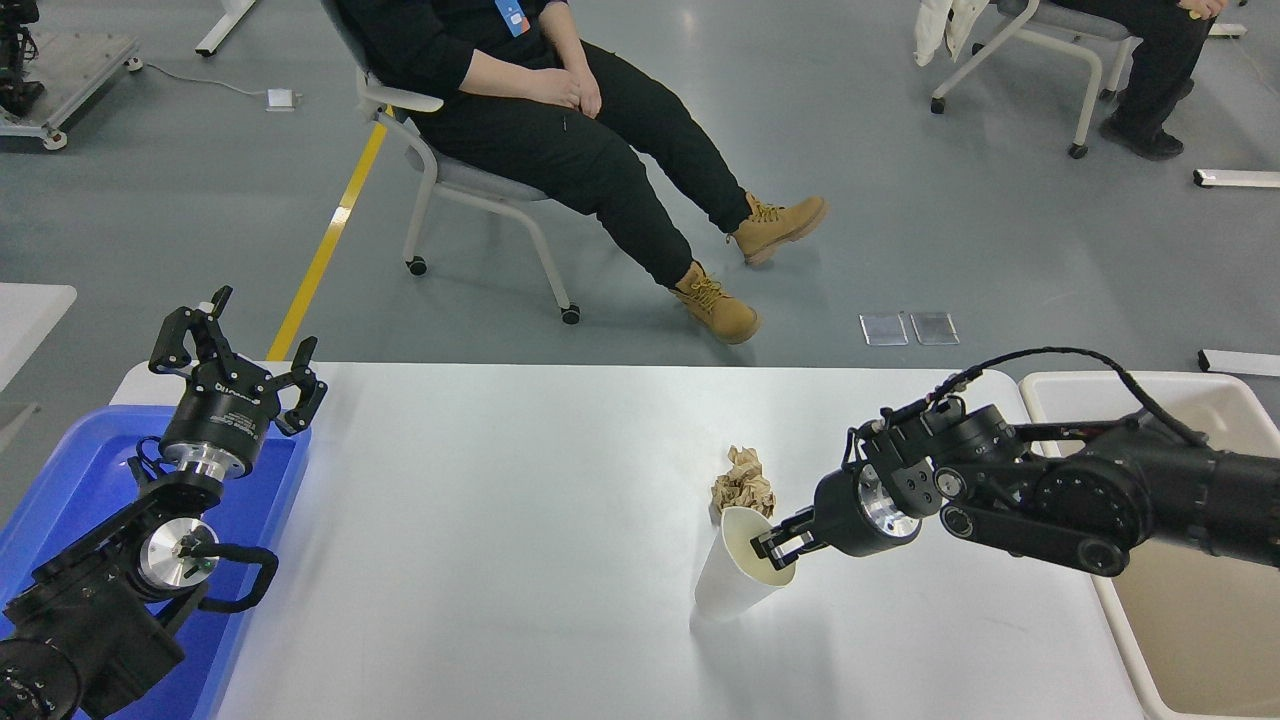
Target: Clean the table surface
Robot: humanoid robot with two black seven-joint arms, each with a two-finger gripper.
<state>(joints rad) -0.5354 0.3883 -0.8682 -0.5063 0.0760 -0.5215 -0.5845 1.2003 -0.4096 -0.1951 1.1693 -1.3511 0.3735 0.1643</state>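
The wide white matte tabletop (500,560) fills the foreground over a grey floor with a yellow line (330,235). The right gripper (775,547) has its jaws pinched on a white paper cup's (735,580) rim, tilting it beside a crumpled brown paper wad (742,487). The left gripper (235,355), jaws spread and empty, hangs above a blue plastic tray (70,480).

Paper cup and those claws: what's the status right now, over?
Right claw shut on paper cup rim, cup tilted. Left claw open, parked over blue tray. Crumpled brown paper on table surface, just behind cup. Beige bin at right.
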